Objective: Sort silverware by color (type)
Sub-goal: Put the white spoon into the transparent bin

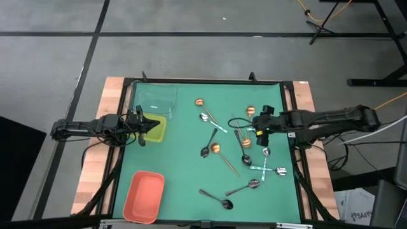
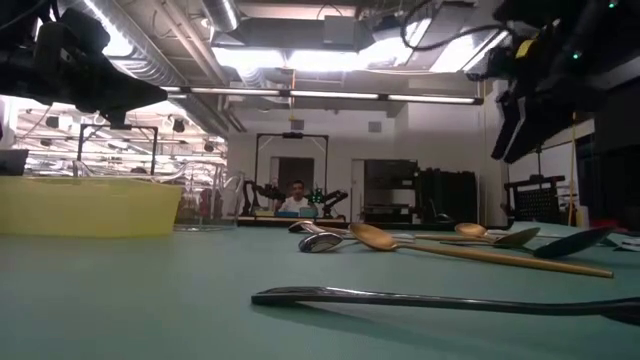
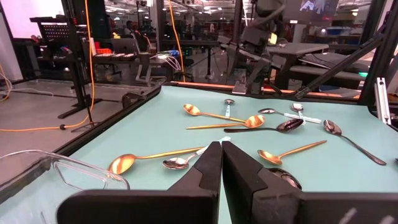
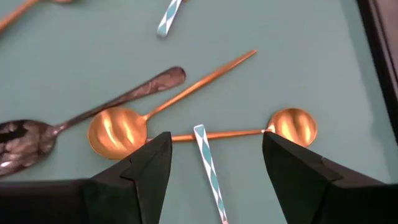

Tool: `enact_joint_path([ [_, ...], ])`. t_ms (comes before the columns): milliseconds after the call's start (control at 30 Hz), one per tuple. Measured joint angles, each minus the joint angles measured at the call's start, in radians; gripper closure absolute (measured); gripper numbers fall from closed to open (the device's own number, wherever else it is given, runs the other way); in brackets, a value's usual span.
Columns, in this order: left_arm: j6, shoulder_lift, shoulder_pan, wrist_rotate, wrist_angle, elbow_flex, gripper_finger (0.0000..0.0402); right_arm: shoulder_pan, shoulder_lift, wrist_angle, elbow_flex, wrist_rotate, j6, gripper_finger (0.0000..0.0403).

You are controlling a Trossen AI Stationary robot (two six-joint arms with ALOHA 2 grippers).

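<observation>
Spoons in silver, copper and dark finishes lie scattered flat on the green mat (image 1: 191, 165). My right gripper (image 4: 214, 158) is open and hovers above the table's right part. Below its fingers lie two copper spoons (image 4: 118, 132) (image 4: 293, 124), a light handle (image 4: 208, 165) that reflects in stripes, and a dark spoon (image 4: 25, 140). My left gripper (image 1: 143, 124) is shut with nothing between its fingers, and hangs over the yellow-green tray (image 1: 156, 129). In the low view both arms are up off the table, and a dark spoon (image 2: 440, 298) lies nearest the camera.
A clear tray (image 1: 158, 98) sits at the far left of the mat, next to the yellow-green one. A salmon-orange tray (image 1: 144, 196) sits at the near left. Black frame rails (image 1: 289, 108) border the mat. Bare mat lies between the trays and the spoons.
</observation>
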Motion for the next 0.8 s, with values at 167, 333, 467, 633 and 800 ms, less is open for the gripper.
enact_joint_path([
  [167, 0.000, 0.000, 0.000, 0.000, 0.000, 0.000, 0.0396, 0.000, 0.064, 0.000, 0.000, 0.000, -0.002, 0.0162],
  [333, 0.000, 0.000, 0.000, 0.000, 0.000, 0.000, 0.0396, 0.000, 0.113, 0.000, 0.000, 0.000, -0.007, 0.0162],
  [467, 0.000, 0.000, 0.000, 0.000, 0.000, 0.000, 0.0396, 0.000, 0.141, 0.003, 0.000, 0.000, -0.028, 0.0162],
  [633, -0.004, 0.000, 0.000, 0.000, 0.000, 0.000, 0.0396, -0.006, 0.175, 0.003, 0.000, -0.002, -0.031, 0.0162],
  [800, -0.004, 0.000, 0.000, 0.000, 0.000, 0.000, 0.0396, -0.069, 0.230, 0.005, 0.000, -0.008, -0.056, 0.0162],
])
